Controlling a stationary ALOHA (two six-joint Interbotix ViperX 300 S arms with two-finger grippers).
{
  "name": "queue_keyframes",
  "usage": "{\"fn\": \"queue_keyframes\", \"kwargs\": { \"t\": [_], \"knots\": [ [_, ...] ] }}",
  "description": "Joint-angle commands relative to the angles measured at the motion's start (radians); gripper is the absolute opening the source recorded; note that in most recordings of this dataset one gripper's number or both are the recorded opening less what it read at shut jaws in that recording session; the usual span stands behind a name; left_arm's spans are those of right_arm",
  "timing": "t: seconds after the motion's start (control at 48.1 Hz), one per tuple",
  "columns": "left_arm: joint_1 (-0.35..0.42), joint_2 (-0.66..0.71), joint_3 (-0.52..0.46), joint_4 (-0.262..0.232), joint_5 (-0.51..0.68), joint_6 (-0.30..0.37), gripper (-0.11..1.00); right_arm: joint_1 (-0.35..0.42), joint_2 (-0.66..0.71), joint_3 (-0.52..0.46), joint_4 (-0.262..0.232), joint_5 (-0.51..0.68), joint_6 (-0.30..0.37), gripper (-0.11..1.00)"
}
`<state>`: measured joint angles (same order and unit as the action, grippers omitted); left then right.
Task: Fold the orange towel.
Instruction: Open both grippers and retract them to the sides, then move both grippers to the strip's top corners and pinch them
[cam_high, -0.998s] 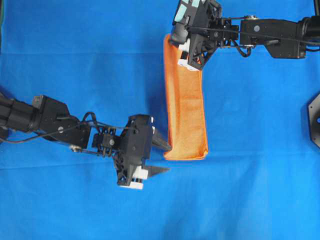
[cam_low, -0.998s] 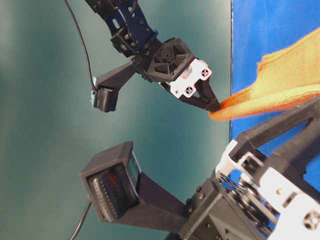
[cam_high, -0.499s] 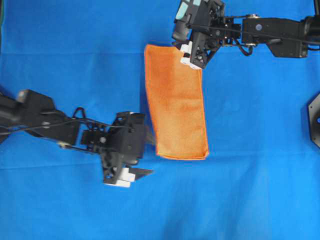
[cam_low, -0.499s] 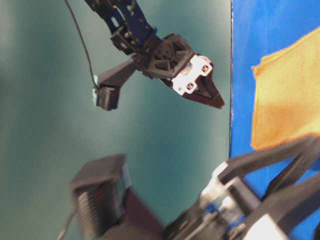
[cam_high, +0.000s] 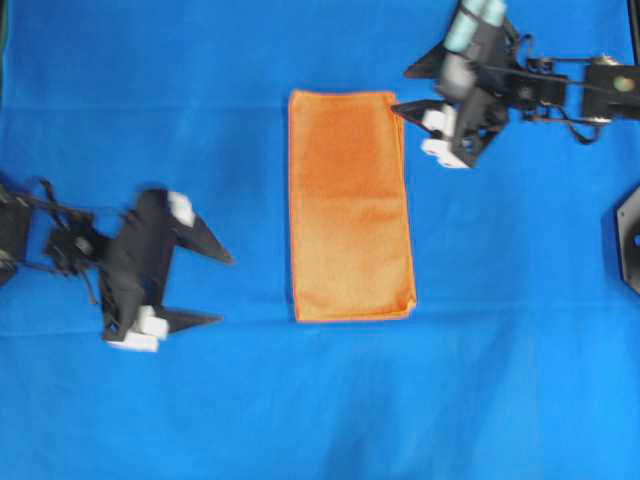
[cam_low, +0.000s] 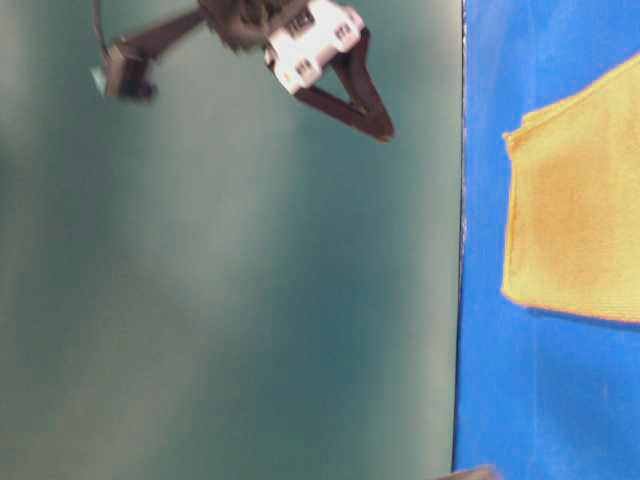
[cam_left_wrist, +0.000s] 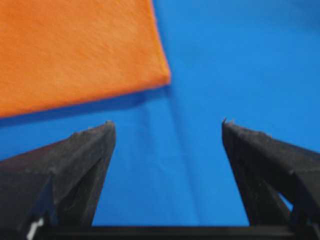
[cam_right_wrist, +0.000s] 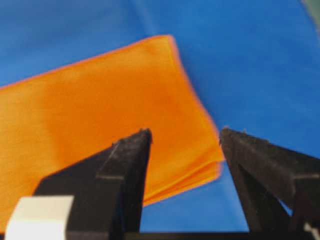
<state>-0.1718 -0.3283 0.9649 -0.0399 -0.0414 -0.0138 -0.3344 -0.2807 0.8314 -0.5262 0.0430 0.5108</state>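
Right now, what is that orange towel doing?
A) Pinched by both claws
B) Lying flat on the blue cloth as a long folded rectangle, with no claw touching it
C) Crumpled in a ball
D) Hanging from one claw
B: the orange towel lies flat as a neat rectangle, while the left claw and right claw stand open, clear of it.

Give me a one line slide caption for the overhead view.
Folded orange towel lies flat on the blue cloth, with the open left gripper and open right gripper clear of it.
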Motion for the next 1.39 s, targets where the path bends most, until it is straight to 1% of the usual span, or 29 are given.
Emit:
{"fn": "queue_keyframes", "kwargs": {
  "t": [0.0, 0.166, 0.291, 0.395, 0.499, 0.644, 0.748, 0.852, 0.977, 1.102, 1.227, 1.372],
  "knots": [
    [0.029, -0.078, 0.043, 0.002, -0.072, 0.0, 0.8, 0.032, -0.095, 0.052, 0.006, -0.071, 0.025, 0.61],
    [0.084, -0.229, 0.141, 0.003, -0.155, 0.005, 0.8, 0.098, -0.222, 0.153, 0.006, -0.172, 0.072, 0.61],
    [0.121, -0.339, 0.204, 0.005, -0.167, 0.008, 0.8, 0.133, -0.272, 0.207, 0.008, -0.216, 0.077, 0.61],
    [0.146, -0.397, 0.244, 0.005, -0.175, 0.008, 0.8, 0.14, -0.281, 0.245, 0.014, -0.268, 0.077, 0.61],
    [0.153, -0.425, 0.258, 0.005, -0.179, 0.008, 0.8, 0.14, -0.262, 0.247, 0.015, -0.301, 0.075, 0.61],
    [0.153, -0.417, 0.255, 0.005, -0.181, 0.008, 0.8, 0.137, -0.236, 0.232, 0.015, -0.301, 0.075, 0.61],
    [0.155, -0.394, 0.25, 0.003, -0.212, 0.008, 0.8, 0.129, -0.216, 0.224, 0.018, -0.293, 0.075, 0.6],
    [0.172, -0.357, 0.233, 0.003, -0.259, 0.012, 0.8, 0.097, -0.187, 0.195, 0.018, -0.272, 0.075, 0.61],
    [0.242, -0.285, 0.192, 0.005, -0.288, 0.017, 0.8, 0.035, -0.127, 0.135, 0.017, -0.201, 0.067, 0.6],
    [0.33, -0.169, 0.135, 0.005, -0.307, 0.02, 0.8, -0.02, -0.051, 0.071, 0.005, -0.114, 0.055, 0.61],
    [0.382, -0.044, 0.058, 0.008, -0.307, 0.026, 0.8, -0.075, 0.034, 0.009, -0.026, -0.044, 0.055, 0.61],
    [0.434, 0.12, -0.041, 0.009, -0.305, 0.026, 0.8, -0.118, 0.118, -0.031, -0.044, -0.041, 0.055, 0.61]
  ]
}}
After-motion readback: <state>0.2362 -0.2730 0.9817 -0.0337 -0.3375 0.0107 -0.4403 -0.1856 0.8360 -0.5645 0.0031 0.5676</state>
